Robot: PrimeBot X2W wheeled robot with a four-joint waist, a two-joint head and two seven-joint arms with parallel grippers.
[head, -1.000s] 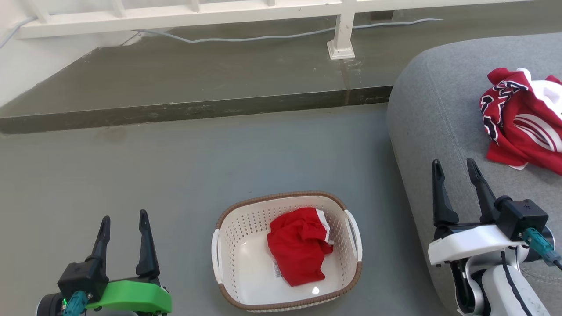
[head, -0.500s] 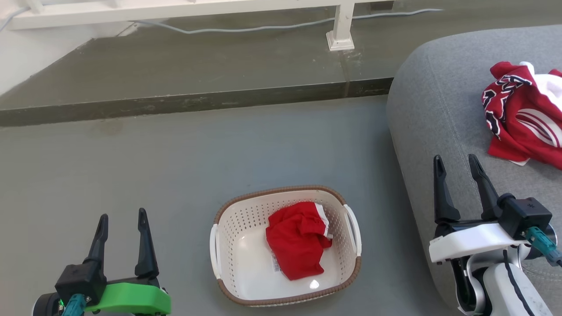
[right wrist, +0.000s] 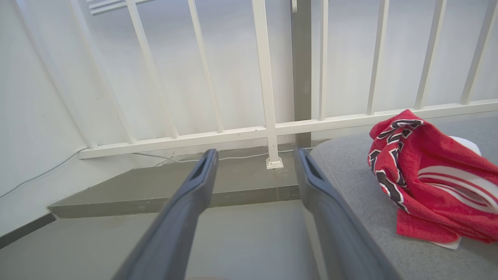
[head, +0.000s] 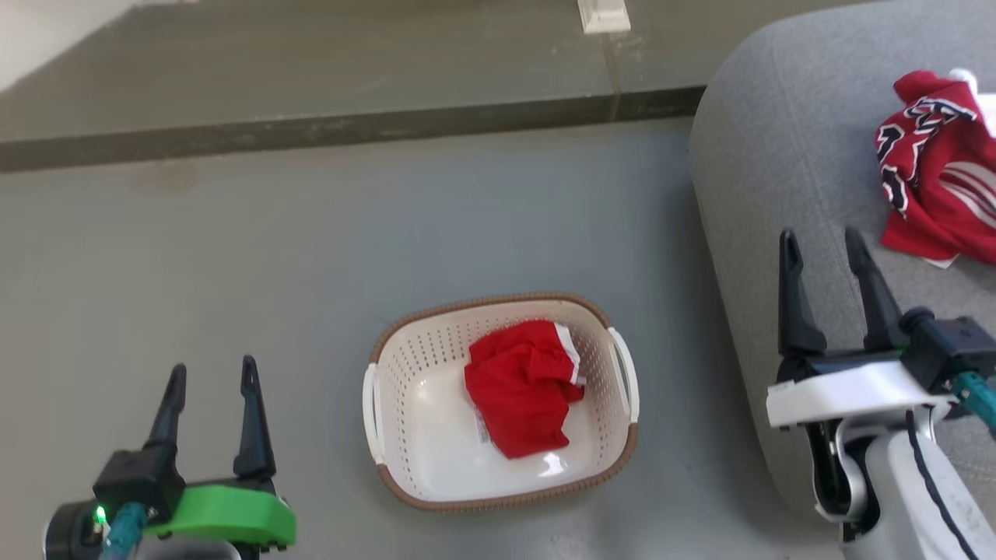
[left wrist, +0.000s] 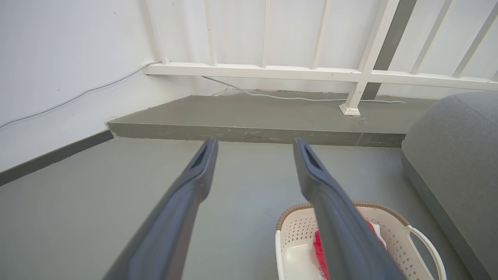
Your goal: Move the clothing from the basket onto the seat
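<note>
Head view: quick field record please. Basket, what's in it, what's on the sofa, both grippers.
basket: on the floor, left of the sofa
in basket: one crumpled red garment with white trim
on sofa: lettered garment, red with black-and-white lettering and white stripes
left gripper: fingers open, empty, over the floor left of the basket
right gripper: fingers open, empty, at the sofa's edge
left to do: one garment to move to the basket
</note>
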